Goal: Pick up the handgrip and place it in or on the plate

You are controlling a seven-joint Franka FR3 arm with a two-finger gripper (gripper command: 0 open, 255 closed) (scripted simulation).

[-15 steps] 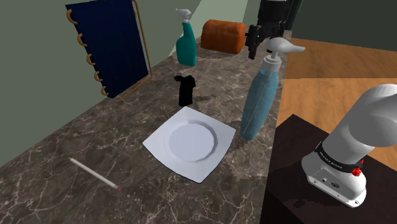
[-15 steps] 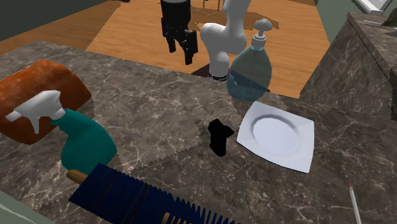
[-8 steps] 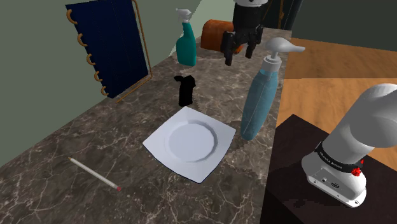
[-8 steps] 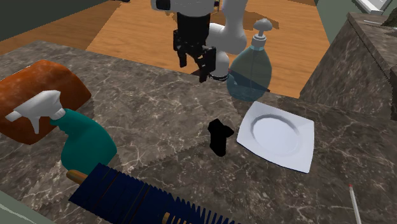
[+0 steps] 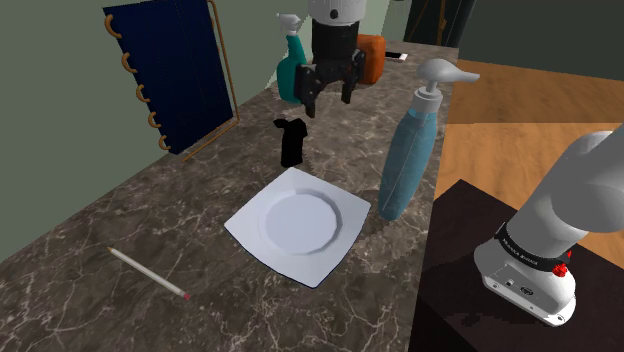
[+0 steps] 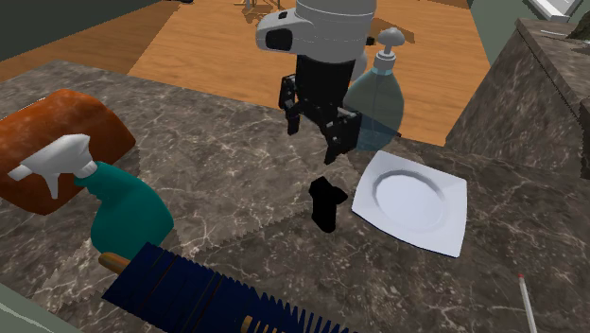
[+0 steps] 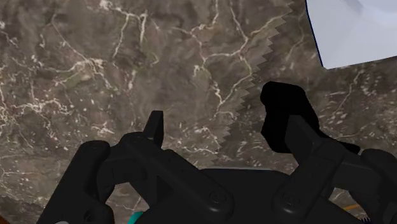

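The handgrip [image 5: 292, 142] is a small black upright piece on the dark marble counter, just beyond the far corner of the white square plate [image 5: 298, 222]. My black gripper [image 5: 330, 97] hangs open above the counter, up and slightly to the shoulder view's right of the handgrip, touching nothing. In the second exterior view the gripper [image 6: 314, 137] is over the handgrip [image 6: 327, 203], with the plate [image 6: 412, 201] to its right. In the wrist view the handgrip [image 7: 283, 114] lies just ahead of one fingertip of the gripper [image 7: 228, 127], outside the gap, and a plate corner [image 7: 356, 32] shows beyond it.
A tall blue pump bottle [image 5: 410, 150] stands close to the plate on the shoulder view's right. A teal spray bottle [image 5: 292, 70] and an orange-brown loaf-shaped thing [image 5: 372, 55] sit behind the gripper. A dark blue rack [image 5: 175, 70] leans on the wall. A pencil [image 5: 148, 272] lies near the front.
The gripper has swung toward the shoulder view's left and come lower, from beside the pump bottle's head to above the handgrip. It stays open. Nothing on the counter has moved.
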